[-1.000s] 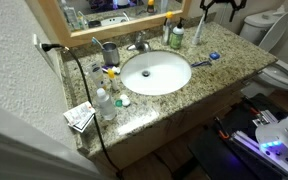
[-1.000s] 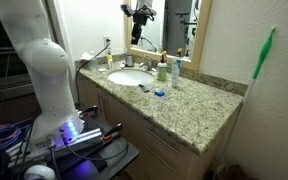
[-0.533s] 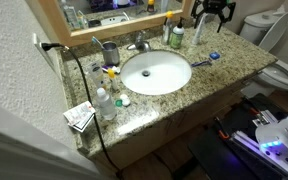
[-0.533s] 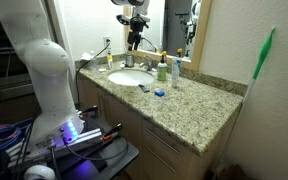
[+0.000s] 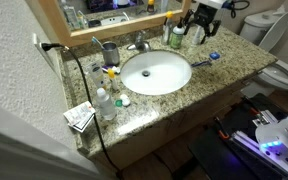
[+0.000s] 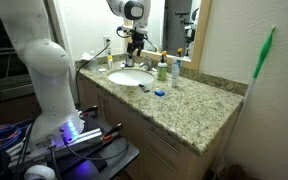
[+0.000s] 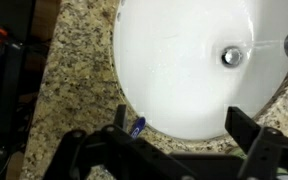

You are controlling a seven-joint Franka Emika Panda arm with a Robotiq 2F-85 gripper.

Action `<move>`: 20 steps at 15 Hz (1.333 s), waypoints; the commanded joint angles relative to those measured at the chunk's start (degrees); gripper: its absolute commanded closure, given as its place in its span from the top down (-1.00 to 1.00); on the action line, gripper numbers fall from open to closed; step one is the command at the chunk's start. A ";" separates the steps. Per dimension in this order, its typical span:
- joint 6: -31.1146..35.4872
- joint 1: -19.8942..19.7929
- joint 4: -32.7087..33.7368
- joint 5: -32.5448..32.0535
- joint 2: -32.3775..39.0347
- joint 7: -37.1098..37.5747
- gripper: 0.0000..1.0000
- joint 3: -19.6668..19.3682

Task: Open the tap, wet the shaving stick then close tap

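Change vs. 1 s ago, in both exterior views: the arm has come down from the top of frame and swung in toward the basin. The gripper [image 5: 197,22] now hangs over the back of the counter [image 5: 229,78], just beside the green-and-white bottle [image 5: 176,36]. No other item on the counter has shifted.

Wrist view: fingers [image 7: 246,125] are spread wide w/ nothing btwn them, and the sink [image 7: 184,60] fills the view beneath.

What it means (our judgement): this is approach only. Tap [image 5: 138,45] is untouched, and we see no water running. The razor has not been picked up, so all 3 steps are outstanding. The drift toward the rim of the basin suggests the razor is the first target.

Shaving stick [image 5: 206,60] lies flat on the counter just beside the sink rim, on the side away from the grey cup [image 5: 110,52]. In the wrist view its blue head [image 7: 137,126] shows at the basin edge.

Counts, big to small:
- counter: 1
- mirror [image 5: 104,10]: 1
- toilet [image 5: 284,72]: 1
- sink: 1, w/ 1 drain [image 7: 230,57]
- arm: 1, w/ 1 gripper
- green-and-white bottle: 1
- clear bottles [image 5: 104,102] at the counter corner: approx. 2, too small to be sure
- grey cup: 1
- tap: 1
- shaving stick: 1
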 commanded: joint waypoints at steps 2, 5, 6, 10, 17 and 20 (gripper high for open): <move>14.27 0.29 -9.46 2.35 -0.46 10.95 1.00 0.57; 12.65 0.29 -8.14 0.73 0.59 10.11 1.00 0.17; 12.78 0.33 -8.25 0.77 0.58 10.56 1.00 0.22; 17.39 -1.13 -8.29 3.07 5.69 7.37 1.00 -1.93; 15.31 -1.93 -6.29 2.35 10.52 6.00 1.00 -4.50; 16.31 -1.49 -5.62 1.61 11.75 8.02 1.00 -4.89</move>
